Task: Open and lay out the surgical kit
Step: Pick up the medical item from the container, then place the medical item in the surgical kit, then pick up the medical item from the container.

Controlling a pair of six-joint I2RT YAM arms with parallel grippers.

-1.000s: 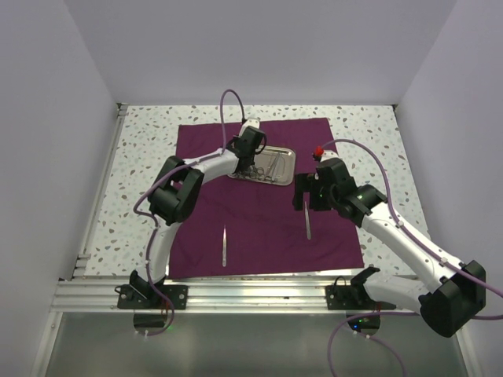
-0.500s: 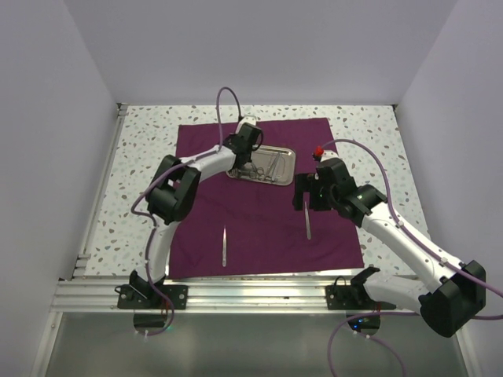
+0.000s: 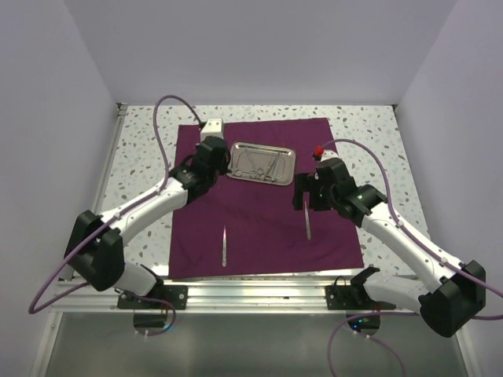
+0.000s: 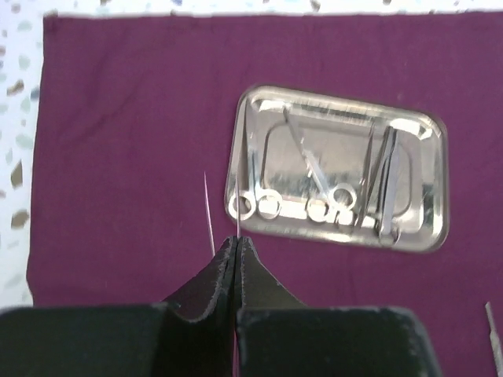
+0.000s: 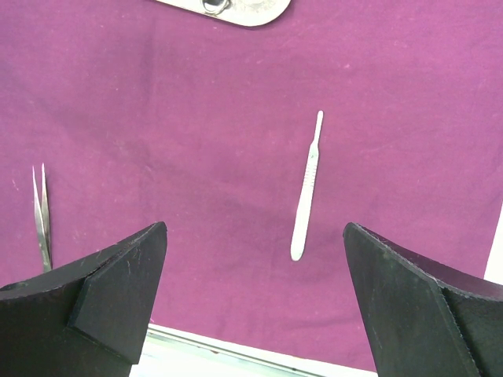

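The dark purple cloth (image 3: 259,212) lies spread flat. The steel tray (image 3: 288,165) sits at its far middle and holds several ring-handled scissors and forceps (image 4: 330,200). My left gripper (image 3: 206,161) hovers left of the tray (image 4: 436,181). In the left wrist view it (image 4: 237,239) is shut on a thin steel instrument (image 4: 237,216) that pokes out past the tips. My right gripper (image 3: 306,196) is open and empty above a steel scalpel handle (image 5: 306,188), which also shows in the top view (image 3: 308,224). Tweezers (image 3: 224,247) lie near the cloth's front left; they also show in the right wrist view (image 5: 41,220).
The speckled table (image 3: 141,141) shows around the cloth. White walls close off the left, back and right. An aluminium rail (image 3: 251,292) runs along the near edge. The tray's corner (image 5: 236,8) shows at the top of the right wrist view.
My left arm has swung left from over the tray's left end to the cloth beside it, its gripper shut. The right arm and the laid-out tools have not moved.
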